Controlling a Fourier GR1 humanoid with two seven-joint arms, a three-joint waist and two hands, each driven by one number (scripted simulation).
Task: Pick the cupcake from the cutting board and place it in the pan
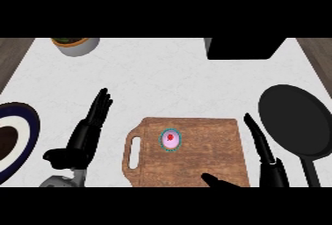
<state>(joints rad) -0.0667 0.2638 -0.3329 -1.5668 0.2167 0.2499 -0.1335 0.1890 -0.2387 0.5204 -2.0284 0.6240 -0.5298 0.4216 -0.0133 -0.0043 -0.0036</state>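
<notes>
Two hands: both come in from the lower edge, one on each side of the cutting board (pixel 194 162).
Right hand (pixel 266 154): open and holding nothing. The fingers are straight and point away from the robot along the board's right edge, and the thumb is spread out over the board's near edge.
Left hand (pixel 86 132): open and holding nothing, fingers straight and close together, over the counter (pixel 168 79) just left of the board.
Cupcake (pixel 170 139): on the board, left of the right hand's fingers and apart from them, between the two hands.
Pan (pixel 295 118): black, just right of the right hand, its handle running back beside that wrist.
Plate (pixel 29 118): dark-rimmed, left of the left hand.
Potted plant: well ahead of the left hand.
</notes>
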